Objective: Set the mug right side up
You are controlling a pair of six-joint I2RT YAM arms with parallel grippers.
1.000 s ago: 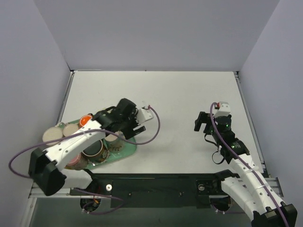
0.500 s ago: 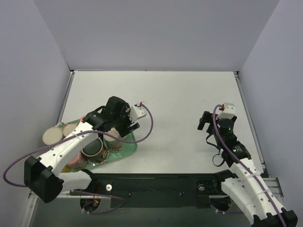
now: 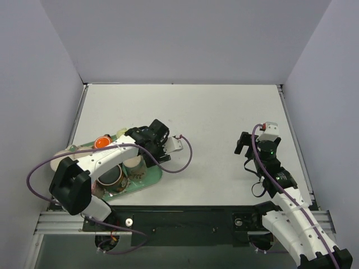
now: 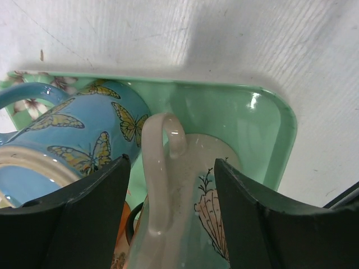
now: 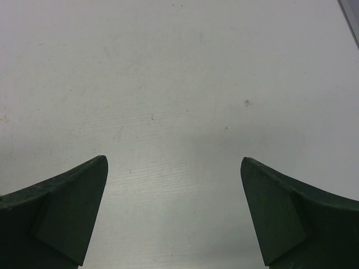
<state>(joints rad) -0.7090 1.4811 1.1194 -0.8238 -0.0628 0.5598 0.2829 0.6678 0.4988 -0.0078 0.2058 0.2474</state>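
Observation:
A pale mug with a shell drawing [image 4: 185, 196] lies in the green tray [image 4: 247, 123], its handle toward the camera. My left gripper [image 4: 172, 162] is open and straddles this mug, one finger on each side of the handle and body, with small gaps showing. In the top view the left gripper [image 3: 154, 150] hangs over the tray's right part [image 3: 152, 176], just right of the pale mug [image 3: 133, 163]. My right gripper [image 5: 173, 159] is open and empty above bare table; in the top view it [image 3: 242, 144] is far right of the tray.
A blue butterfly mug [image 4: 84, 129] stands right next to the pale mug on the left finger's side. The tray also holds a brown mug [image 3: 110, 176] and an orange cup [image 3: 102, 142]. The tray sits at the table's near left edge.
My left gripper has turned and moved right and down onto the pale mug in the tray. The right arm shifted slightly right early on, then stayed still.

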